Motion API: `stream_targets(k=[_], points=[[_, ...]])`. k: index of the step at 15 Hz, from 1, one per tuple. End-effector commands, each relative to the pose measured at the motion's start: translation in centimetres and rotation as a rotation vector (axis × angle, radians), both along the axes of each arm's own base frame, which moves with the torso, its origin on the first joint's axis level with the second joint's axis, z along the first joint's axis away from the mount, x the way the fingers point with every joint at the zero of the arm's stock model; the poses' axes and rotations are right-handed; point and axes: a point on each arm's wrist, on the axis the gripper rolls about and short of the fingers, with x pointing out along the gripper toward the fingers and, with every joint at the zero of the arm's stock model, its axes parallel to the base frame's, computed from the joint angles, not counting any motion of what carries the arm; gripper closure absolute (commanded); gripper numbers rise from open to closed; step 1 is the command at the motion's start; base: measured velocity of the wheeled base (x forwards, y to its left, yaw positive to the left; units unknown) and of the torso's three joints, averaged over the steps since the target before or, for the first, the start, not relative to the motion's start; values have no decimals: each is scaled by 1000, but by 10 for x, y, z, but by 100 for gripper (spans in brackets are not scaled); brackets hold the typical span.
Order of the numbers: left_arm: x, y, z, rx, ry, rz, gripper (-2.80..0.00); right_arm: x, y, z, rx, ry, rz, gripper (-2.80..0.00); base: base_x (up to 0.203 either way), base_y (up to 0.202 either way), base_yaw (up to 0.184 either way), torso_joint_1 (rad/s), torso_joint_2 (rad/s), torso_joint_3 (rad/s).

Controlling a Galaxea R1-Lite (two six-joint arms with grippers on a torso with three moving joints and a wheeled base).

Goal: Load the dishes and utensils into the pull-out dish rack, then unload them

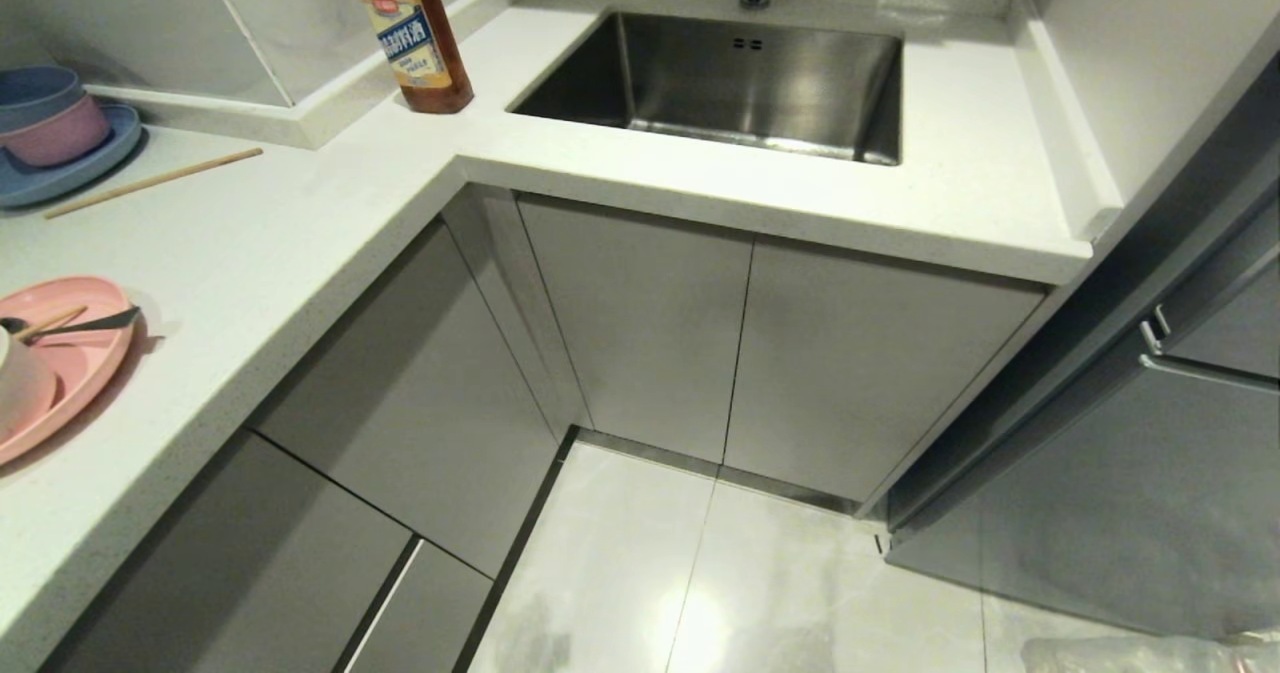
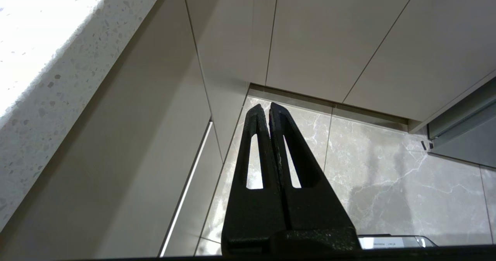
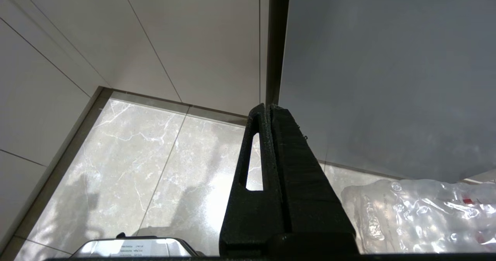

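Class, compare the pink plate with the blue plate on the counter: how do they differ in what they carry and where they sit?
The pink plate sits nearer the camera, by the counter's front edge; the blue plate sits farther back, near the wall. The pink plate holds a cream bowl, a spoon and a chopstick; the blue plate holds stacked blue and pink bowls, with another chopstick lying on the counter beside it. Both rest flat on the white counter, partly cut off by the frame's edge.

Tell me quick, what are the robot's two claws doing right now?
Left gripper: shut, holding nothing, hanging over the floor.
Right gripper: shut, holding nothing, hanging over the floor.
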Motion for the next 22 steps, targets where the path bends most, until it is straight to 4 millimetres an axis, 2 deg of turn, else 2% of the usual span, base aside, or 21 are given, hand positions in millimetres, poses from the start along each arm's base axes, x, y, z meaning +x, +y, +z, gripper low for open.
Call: stream_targets(k=[1, 13, 22], points=[[0, 0, 0, -1, 2, 0, 0, 0, 0, -1, 0, 3, 0, 0, 0, 0, 0, 0, 0, 0], [0, 0, 0, -2, 2, 2, 0, 0, 0, -1, 0, 2, 0, 0, 0, 0, 0, 0, 0, 0], [0, 0, 0, 1, 2, 0, 0, 0, 0, -1, 0, 2, 0, 0, 0, 0, 0, 2, 3, 178]])
